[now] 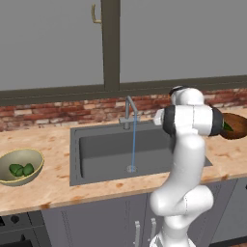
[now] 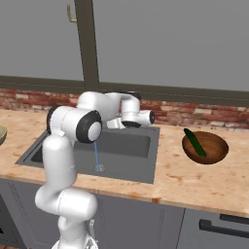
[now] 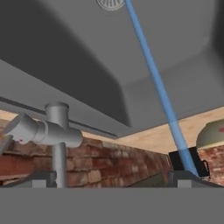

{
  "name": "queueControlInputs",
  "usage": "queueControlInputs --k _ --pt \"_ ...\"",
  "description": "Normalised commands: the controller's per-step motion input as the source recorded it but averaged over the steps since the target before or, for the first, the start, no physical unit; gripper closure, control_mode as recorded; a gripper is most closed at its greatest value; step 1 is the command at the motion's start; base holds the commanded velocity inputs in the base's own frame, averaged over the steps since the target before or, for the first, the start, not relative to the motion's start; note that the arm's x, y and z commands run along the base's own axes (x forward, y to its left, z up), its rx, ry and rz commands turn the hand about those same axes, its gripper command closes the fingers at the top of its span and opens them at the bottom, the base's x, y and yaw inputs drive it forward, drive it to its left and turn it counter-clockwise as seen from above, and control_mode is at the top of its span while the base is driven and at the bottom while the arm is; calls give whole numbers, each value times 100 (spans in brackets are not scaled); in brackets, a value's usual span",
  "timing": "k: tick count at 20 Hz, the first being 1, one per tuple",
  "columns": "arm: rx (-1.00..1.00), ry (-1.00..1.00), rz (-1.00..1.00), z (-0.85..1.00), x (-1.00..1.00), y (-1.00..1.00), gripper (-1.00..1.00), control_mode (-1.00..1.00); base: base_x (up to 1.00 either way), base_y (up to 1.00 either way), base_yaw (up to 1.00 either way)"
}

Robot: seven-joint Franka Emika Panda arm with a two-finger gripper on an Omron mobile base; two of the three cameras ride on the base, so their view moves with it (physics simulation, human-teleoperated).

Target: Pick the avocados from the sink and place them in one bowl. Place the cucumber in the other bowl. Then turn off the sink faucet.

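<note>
Both avocados (image 1: 21,169) lie in the olive bowl (image 1: 34,154) on the counter left of the sink (image 1: 101,154). The cucumber (image 2: 195,142) rests in the brown bowl (image 2: 217,149) on the right. The faucet (image 1: 128,112) stands behind the basin, and a blue stream of water (image 1: 133,144) runs from it down to the drain (image 1: 131,169). My gripper (image 2: 148,117) hovers over the back of the sink beside the tap. In the hand view it (image 3: 113,179) is open, with the faucet stem (image 3: 59,148) and side lever (image 3: 26,129) close by its left fingertip.
A brick backsplash (image 1: 58,113) and a window frame (image 1: 111,43) rise behind the counter. The wooden counter (image 2: 189,180) stretches on both sides of the sink. My bent arm (image 1: 185,159) crosses in front of the basin's right half.
</note>
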Motion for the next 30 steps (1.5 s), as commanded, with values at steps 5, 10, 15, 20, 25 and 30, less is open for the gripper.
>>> queueControlInputs --k 5,10,15,20,25,30 --pt "0 0 5 -14 32 0 -100 -100 0 0 0" --pt "0 0 6 -16 34 0 -100 -100 0 0 0" --pt "0 0 5 -18 32 0 -100 -100 0 0 0" --pt "0 0 2 -22 32 0 -100 -100 0 0 0" --pt "1 0 0 -20 31 0 -100 -100 0 0 0" --pt "2 0 0 -10 27 0 -100 -100 0 0 0"
